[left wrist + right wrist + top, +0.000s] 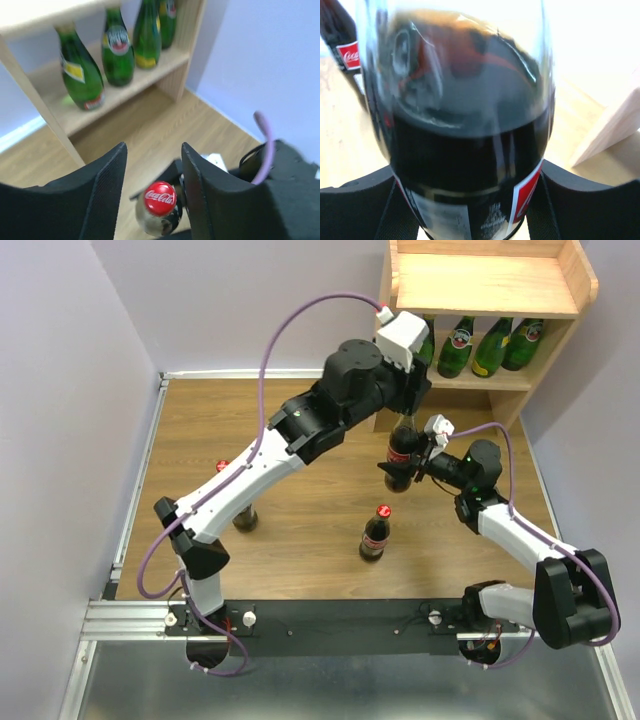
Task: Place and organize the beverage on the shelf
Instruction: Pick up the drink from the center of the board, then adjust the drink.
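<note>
Cola bottle [403,450] sits clamped by its body in the right gripper [420,464], whose fingers we see pressed against both sides. It stands upright, long axis vertical, red cap [160,198] on top. Above it the left gripper [154,150] hangs partly open, straddling the cap without touching. Beyond, green bottles [488,345] line the lower tier of the shelf [537,375].

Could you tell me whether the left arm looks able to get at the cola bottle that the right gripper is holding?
Probably yes: the left gripper hangs open directly above the red cap of the cola bottle, nothing between; the right gripper grips lower down.
</note>
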Robot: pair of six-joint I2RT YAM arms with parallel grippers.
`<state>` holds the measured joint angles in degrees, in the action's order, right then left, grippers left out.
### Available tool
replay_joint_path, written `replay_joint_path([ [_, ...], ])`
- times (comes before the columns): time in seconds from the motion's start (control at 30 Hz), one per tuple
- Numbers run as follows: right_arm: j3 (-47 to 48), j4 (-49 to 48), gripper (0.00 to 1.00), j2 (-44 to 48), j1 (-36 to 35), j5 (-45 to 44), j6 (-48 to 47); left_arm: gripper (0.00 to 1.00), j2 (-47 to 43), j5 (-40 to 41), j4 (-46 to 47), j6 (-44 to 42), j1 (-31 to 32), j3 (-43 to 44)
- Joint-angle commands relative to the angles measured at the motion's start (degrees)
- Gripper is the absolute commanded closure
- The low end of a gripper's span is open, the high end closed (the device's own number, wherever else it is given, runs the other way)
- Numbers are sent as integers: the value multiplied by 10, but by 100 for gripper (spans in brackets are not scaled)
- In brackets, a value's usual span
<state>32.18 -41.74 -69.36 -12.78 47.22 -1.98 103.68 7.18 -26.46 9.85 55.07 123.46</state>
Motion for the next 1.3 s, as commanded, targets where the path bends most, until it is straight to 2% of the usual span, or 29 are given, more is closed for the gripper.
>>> replay_joint_path([
  [0.0,46,-35,99,22,0,21,14,38,-52,5,76,-1,-9,-13],
  [0.07,49,-32,99,23,3,19,18,35,-59,6,84,-1,-11,-16],
  [0.37,72,-11,99,27,20,0,39,34,-87,24,99,-19,-18,-40],
  [0.87,116,45,100,32,35,-26,42,34,-211,71,168,-50,-25,-251],
  [1.27,76,67,99,22,37,-30,-12,34,-224,46,207,-49,-28,-353],
])
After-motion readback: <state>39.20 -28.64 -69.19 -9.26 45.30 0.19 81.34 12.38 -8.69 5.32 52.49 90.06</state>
